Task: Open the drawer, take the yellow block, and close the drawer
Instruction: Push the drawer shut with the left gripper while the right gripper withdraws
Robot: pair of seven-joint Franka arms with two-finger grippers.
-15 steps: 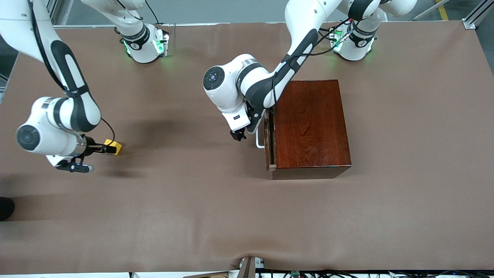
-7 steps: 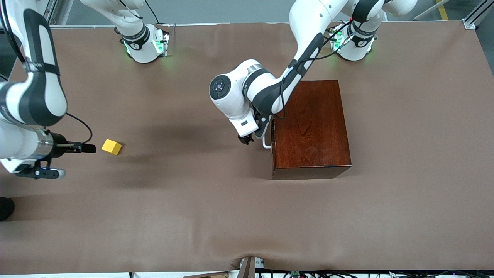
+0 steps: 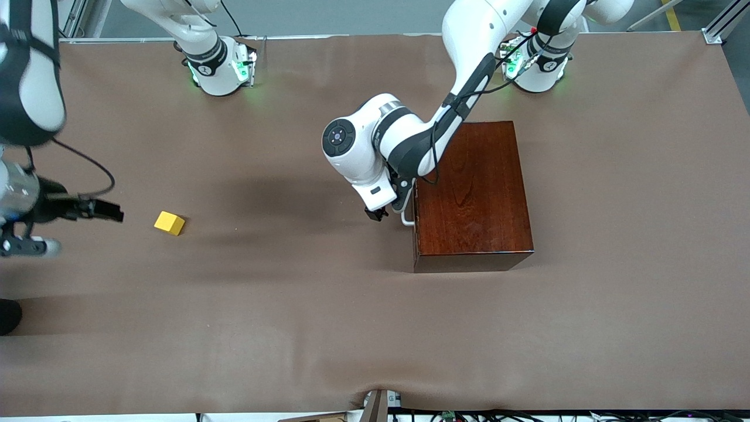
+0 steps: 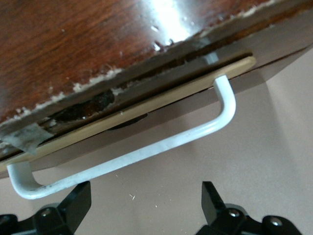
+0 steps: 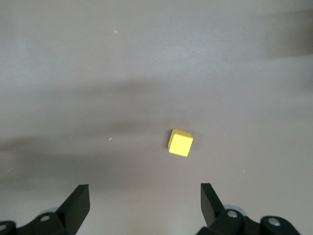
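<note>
The dark reddish-brown wooden box (image 3: 471,193) stands near the table's middle. Its drawer is pushed in, flush with the box in the front view. The white U-shaped handle (image 3: 405,221) sticks out toward the right arm's end. In the left wrist view the handle (image 4: 146,152) runs just past the drawer's pale edge (image 4: 146,105). My left gripper (image 3: 378,214) is open beside the handle, holding nothing (image 4: 145,196). The yellow block (image 3: 169,223) lies on the table toward the right arm's end. My right gripper (image 3: 111,212) is open and empty.
The brown table cover (image 3: 328,316) spreads wide around the box and the block. Both arm bases (image 3: 220,64) stand along the table's edge farthest from the front camera. A dark object (image 3: 9,315) sits at the table's edge by the right arm's end.
The left gripper pushed the drawer from slightly open to shut. The right gripper moved up and away from the yellow block on the table.
</note>
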